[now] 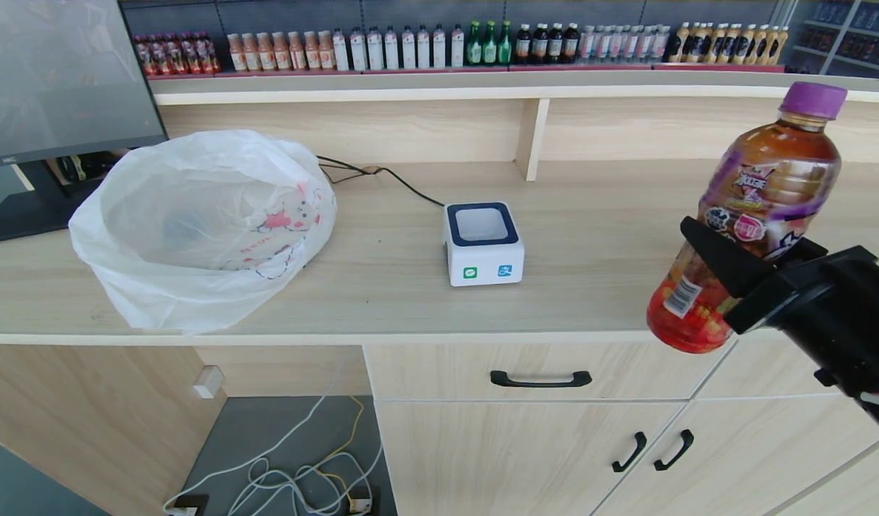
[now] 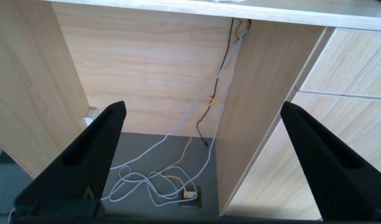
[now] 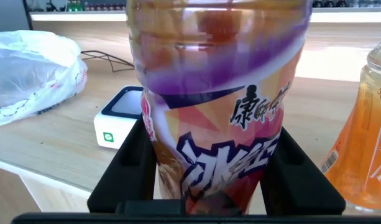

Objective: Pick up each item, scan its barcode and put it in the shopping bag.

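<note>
Here, the right jaws are pinching the bottle [image 1: 772, 179] around its lower half.
The bottle is hanging tilted above the counter's [image 1: 597, 236] near right edge, right of the scanner [image 1: 483, 242], well apart from the shopping bag [image 1: 203, 222]; the left jaws are standing spread.

Barcode [image 1: 681, 296] and printed characters [image 3: 258, 112] on bottle [image 1: 769, 179] label; two icons [image 1: 471, 273] on scanner [image 1: 482, 247].

Partly out of sight
In the right wrist view the tea bottle [image 3: 215, 112] runs off top and bottom, and an orange bottle [image 3: 367, 137] is halved by the edge; the shopping bag [image 1: 203, 222] blurs its contents.
</note>
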